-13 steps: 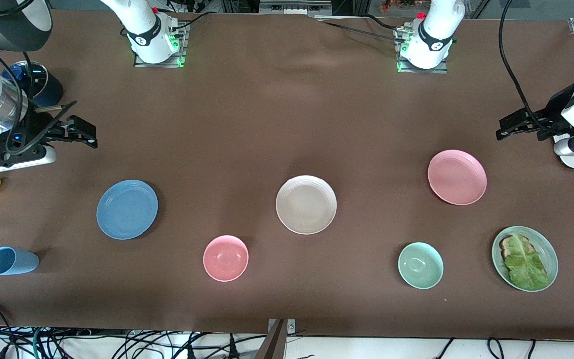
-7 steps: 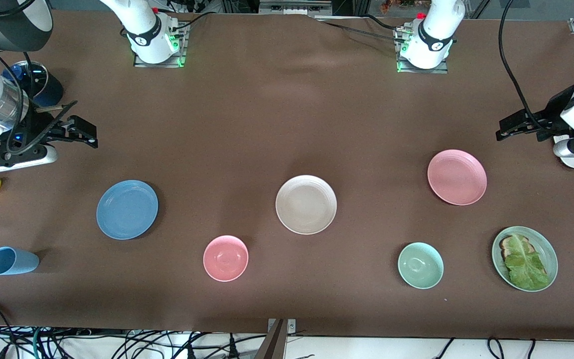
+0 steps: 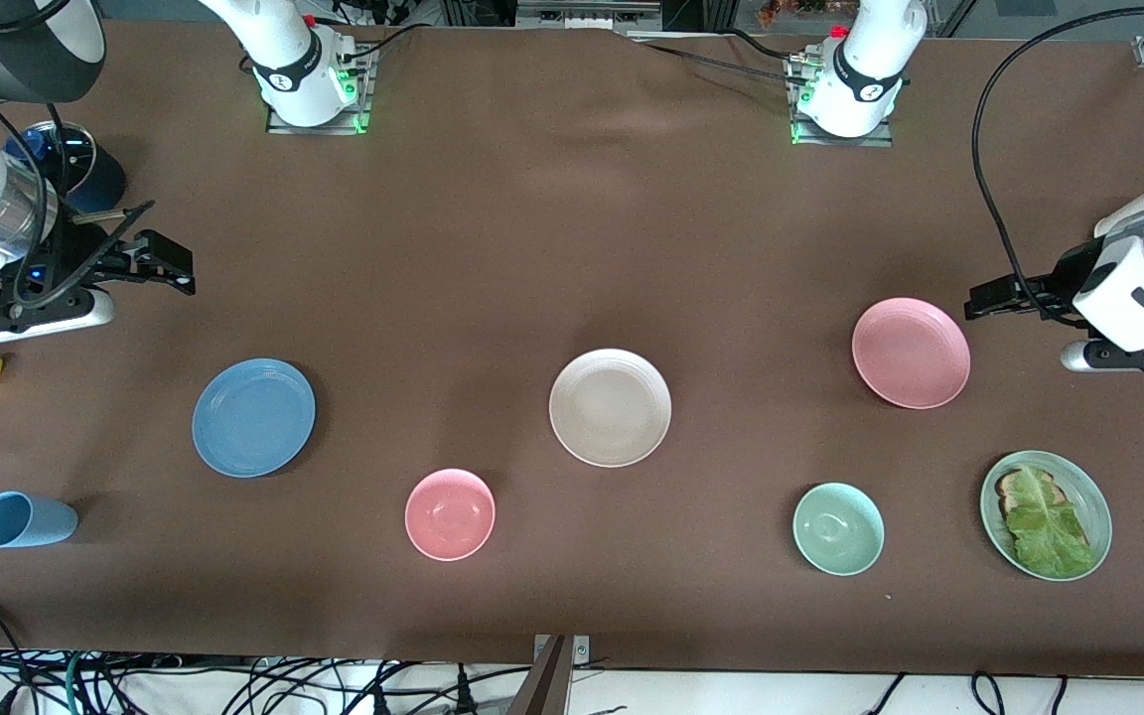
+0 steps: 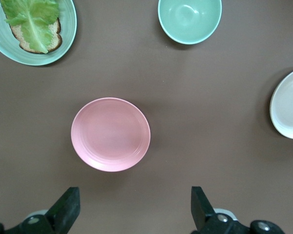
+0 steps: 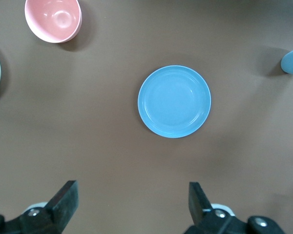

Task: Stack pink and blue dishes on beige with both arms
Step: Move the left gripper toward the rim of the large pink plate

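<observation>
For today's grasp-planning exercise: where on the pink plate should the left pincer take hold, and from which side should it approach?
Grip the pink plate by its raised rim at the edge toward the left arm's end of the table, where the open left pincer is. It lies flat on the cloth, so probably only the thin rim offers purchase: one finger inside, one outside, coming down from above.

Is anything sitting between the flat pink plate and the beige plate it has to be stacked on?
Nothing visible. Only bare brown tablecloth lies between the flat round pink plate and the flat round cream-beige plate. The small mint-green bowl sits nearer the front camera, off that line.
</observation>
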You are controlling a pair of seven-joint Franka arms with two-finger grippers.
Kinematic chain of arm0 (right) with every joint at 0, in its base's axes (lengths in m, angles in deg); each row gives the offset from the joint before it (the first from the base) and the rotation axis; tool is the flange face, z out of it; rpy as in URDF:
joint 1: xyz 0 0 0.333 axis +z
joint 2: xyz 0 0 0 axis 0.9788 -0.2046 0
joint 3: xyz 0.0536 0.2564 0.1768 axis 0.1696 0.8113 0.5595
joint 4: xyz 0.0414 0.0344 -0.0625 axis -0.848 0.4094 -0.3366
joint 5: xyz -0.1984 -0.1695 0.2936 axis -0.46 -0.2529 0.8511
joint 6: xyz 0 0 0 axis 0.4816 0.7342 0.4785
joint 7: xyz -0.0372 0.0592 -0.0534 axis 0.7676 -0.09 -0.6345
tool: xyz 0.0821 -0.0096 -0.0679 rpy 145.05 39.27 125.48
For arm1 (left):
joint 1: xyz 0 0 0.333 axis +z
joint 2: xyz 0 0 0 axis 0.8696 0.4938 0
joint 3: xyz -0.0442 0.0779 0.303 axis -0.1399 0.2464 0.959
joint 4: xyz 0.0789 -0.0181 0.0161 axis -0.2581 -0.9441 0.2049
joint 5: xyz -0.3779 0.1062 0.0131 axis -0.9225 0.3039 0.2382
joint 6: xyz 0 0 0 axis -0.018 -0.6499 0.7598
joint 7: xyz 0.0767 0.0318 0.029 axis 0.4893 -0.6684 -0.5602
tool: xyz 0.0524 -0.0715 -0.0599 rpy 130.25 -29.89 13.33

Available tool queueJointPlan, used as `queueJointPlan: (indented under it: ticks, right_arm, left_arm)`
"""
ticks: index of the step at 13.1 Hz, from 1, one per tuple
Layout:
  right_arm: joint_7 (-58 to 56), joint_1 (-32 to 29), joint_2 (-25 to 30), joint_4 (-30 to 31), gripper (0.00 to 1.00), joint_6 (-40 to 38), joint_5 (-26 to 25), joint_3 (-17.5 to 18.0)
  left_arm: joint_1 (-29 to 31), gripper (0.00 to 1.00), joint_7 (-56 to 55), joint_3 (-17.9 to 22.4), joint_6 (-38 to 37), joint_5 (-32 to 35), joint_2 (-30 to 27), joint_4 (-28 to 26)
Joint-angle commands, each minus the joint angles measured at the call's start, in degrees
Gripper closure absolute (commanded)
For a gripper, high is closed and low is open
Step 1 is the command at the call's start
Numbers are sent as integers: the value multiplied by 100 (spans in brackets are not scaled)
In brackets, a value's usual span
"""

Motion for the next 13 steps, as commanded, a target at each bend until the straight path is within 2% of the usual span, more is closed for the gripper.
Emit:
queueJointPlan:
  ticks: [1,3,7,9,11,13]
  right_arm:
    - [-29,22,-2,-78,0,-35,-72,4]
    - [-20,30,-2,-78,0,-35,-72,13]
    - [-20,48,-2,-87,0,-44,-81,30]
    - [-20,39,-2,-87,0,-35,-81,30]
    - [-20,39,-2,-87,0,-35,-72,30]
    - [-20,48,-2,-87,0,-35,-81,39]
  left_arm:
    - [86,0,39,17,53,-37,218,193]
    - [358,0,135,0,394,-72,288,114]
    - [674,0,837,-27,624,-212,490,87]
    - [947,0,1336,-27,773,-624,578,-61]
    - [1202,0,1995,-18,1194,-967,587,-438]
    - [1369,0,2288,-18,1240,-1135,622,-527]
